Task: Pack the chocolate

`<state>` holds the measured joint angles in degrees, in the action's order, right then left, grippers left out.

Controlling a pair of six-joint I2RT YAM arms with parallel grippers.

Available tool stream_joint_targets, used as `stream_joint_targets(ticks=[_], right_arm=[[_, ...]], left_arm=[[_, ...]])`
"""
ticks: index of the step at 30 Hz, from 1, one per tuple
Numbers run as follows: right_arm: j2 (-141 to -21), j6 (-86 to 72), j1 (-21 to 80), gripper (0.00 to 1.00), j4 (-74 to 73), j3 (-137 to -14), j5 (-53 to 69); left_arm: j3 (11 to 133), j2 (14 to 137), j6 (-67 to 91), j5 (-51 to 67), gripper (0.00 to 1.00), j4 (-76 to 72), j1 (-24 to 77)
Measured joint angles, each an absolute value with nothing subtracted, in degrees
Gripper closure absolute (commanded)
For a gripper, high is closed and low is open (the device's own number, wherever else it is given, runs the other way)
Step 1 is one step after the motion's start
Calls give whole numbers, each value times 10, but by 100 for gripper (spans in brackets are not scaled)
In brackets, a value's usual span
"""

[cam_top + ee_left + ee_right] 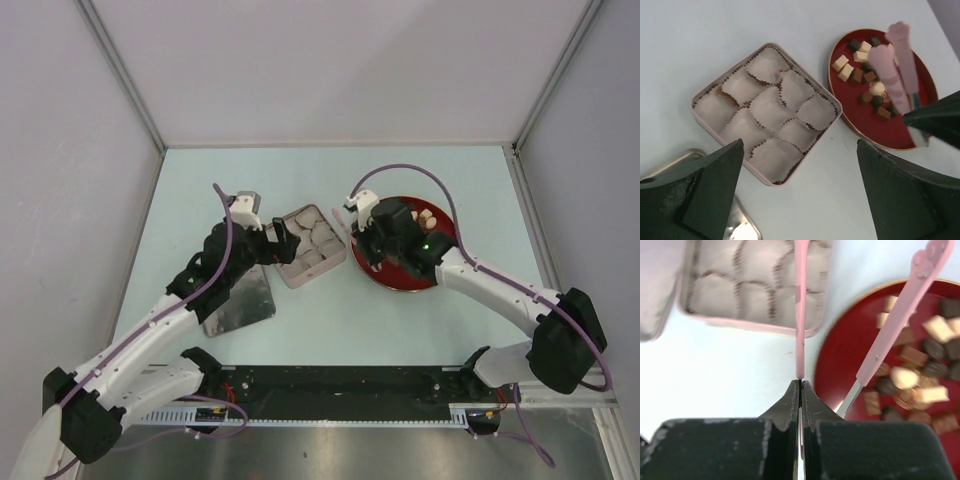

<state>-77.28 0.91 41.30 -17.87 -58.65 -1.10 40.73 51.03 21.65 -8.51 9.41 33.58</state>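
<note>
Inspecting the cell, we find the task at its picking stage, with none of the packing done. All the chocolate (845, 72) we can see lies loose on the red plate (860, 120), dark, brown and cream chunks gathered toward its 9 to 12 o'clock part in the left wrist view. The square tin (750, 325) sits just beside the plate at its 9 o'clock in the top view. Its nine paper cups (770, 107) show no piece in them. A metal lid (240, 305) lies at the tin's 7 o'clock.

The right gripper (800, 382) is pinched fully closed on one leg of the pink tongs (880, 350). The second leg runs free past its right finger and out over the plate. The tongs stand open, paw tips apart, and we see nothing between them. The left gripper (284, 242) hangs at the tin's 9 o'clock edge, jaws wide and empty.

In our judgement the next move calls for the left gripper to take hold of the tongs so the right can regrasp them. With only one leg clamped, we doubt this grip can squeeze the tongs. A regrasp across both legs looks necessary. The small, crowded pieces will demand a careful approach.
</note>
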Motion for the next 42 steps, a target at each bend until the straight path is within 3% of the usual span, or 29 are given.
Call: stream_joint_targets(ticks=[10, 28, 42], right_arm=[[-806, 21, 474, 100, -154, -588, 38], [-820, -3, 475, 100, -91, -589, 77], [-821, -20, 475, 100, -76, -589, 80]], left_arm=[[389, 572, 386, -11, 0, -6, 318], [335, 675, 526, 82, 27, -195, 317], [335, 703, 572, 95, 67, -247, 317]])
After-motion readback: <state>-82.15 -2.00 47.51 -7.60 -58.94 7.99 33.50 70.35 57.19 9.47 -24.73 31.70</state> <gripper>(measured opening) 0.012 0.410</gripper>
